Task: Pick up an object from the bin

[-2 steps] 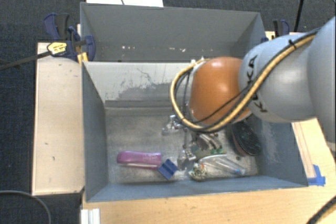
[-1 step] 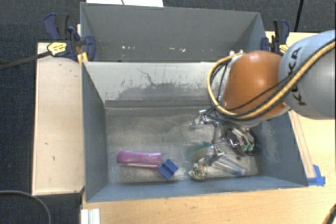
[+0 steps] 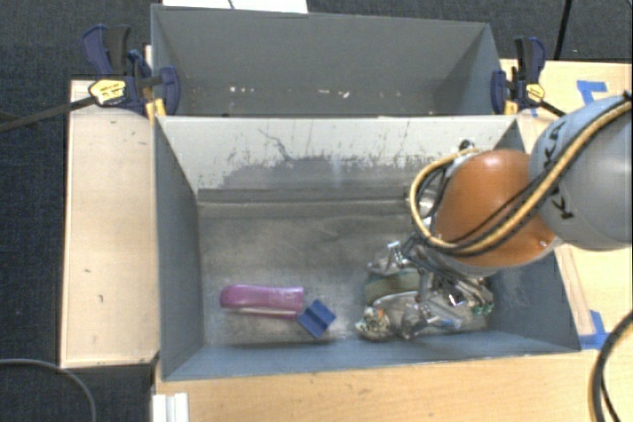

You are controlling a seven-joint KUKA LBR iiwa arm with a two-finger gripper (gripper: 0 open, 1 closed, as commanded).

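Camera view: the grey metal bin (image 3: 178,242) has steep walls sloping down to a flat floor. Most of that floor is bare from 9 o'clock round through 12 to 2, so you have open room on the far and left sides. The near wall at 6 o'clock and the right wall at 3 o'clock crowd the spot where the arm (image 3: 593,183) works.

The arm reaches in from 3 o'clock. Its orange cover (image 3: 485,203), ringed by yellow and black cables (image 3: 423,193), hangs over the floor's right part. Below it the gripper (image 3: 427,303) is low at about 5 o'clock on the floor, close to the near wall.

A jumble of small things (image 3: 379,319), pale, greenish and metallic, lies right at the gripper, on its 9 o'clock side and under it. You cannot separate these pieces from the gripper's own parts. You also cannot tell whether the gripper is spread, pressed together or pinching anything.

Well apart, at 7 o'clock on the floor, lies a purple oblong thing (image 3: 261,298). A small blue block (image 3: 317,316) sits just beside its right end, between it and the jumble.

The orange cover hides the floor beneath it, and the arm is cut off at the right.
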